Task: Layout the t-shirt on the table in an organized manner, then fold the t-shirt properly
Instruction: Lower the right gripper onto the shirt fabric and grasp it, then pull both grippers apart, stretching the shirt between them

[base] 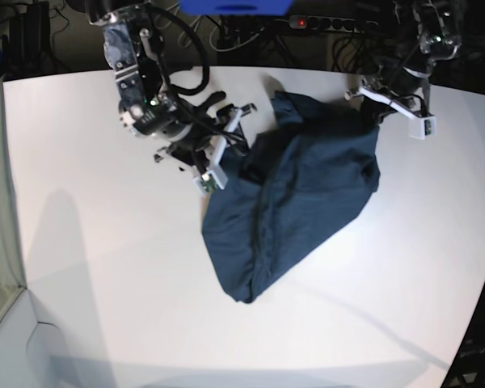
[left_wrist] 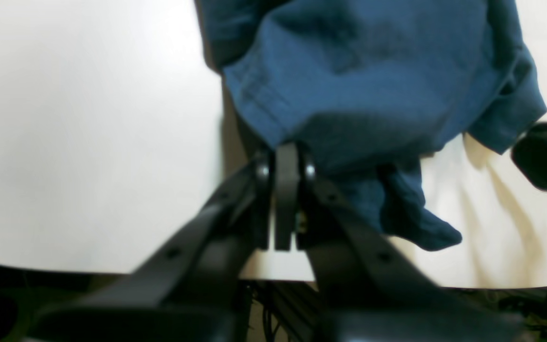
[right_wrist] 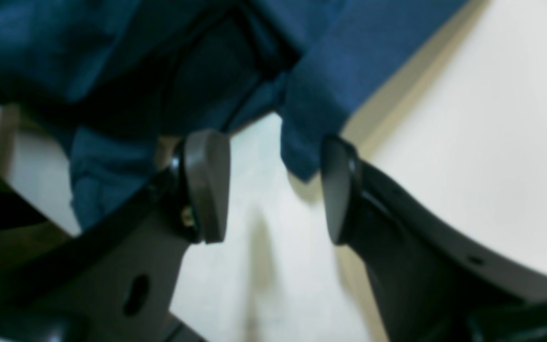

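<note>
Two claws: left claw (left_wrist: 287, 161) pinches the one t-shirt (base: 299, 202); right claw (right_wrist: 276, 183) gapes empty above the table (base: 105, 267).

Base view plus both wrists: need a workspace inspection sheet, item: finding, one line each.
Surface: white table, curved edge, no marks seen.
Job's things: navy t-shirt, bunched and creased, partly lifted, not laid flat.
Clutter: nothing seen on the table.
Grippers: left tool shut on a bunched edge of the t-shirt; right tool open, a cloth corner hanging between its pads, not clamped.
Cables: black cable looping along the right arm; tangled leads and a power strip behind the far table edge.
Surroundings: dark equipment at the back, a blue object at the top edge; rest unclear.
</note>
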`<state>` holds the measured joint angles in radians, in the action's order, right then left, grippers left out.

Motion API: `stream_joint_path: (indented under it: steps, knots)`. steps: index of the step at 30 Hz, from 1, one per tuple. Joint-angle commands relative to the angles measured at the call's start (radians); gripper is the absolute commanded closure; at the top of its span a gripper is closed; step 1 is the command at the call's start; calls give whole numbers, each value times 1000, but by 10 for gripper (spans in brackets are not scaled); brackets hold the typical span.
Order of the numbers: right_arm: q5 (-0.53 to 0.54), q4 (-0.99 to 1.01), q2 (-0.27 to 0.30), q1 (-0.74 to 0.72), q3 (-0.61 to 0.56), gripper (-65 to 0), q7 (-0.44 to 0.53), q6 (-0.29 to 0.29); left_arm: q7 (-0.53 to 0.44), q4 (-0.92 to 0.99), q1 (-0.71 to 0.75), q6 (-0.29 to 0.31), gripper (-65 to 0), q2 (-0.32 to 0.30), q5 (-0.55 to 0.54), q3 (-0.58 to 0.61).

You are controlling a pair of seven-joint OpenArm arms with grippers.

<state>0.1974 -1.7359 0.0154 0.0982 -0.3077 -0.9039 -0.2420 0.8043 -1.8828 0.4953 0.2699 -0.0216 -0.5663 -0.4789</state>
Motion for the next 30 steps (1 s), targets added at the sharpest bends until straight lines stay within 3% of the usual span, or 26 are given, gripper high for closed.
stream_joint_path:
  steps: [1, 12, 30]
  knots:
    - [9, -8, -2, -12, 2, -319, 19, -9, -16, -13, -1, 6, -5, -5, -13, -4]
    - [9, 14, -7, -56, 3, -317, 19, -9, -16, -7, -1, 6, -5, -8, -13, -4]
    - [7, 9, 36, -51, 41, -317, 19, -9, -15, -5, -30, 4, -4, -15, -5, -4]
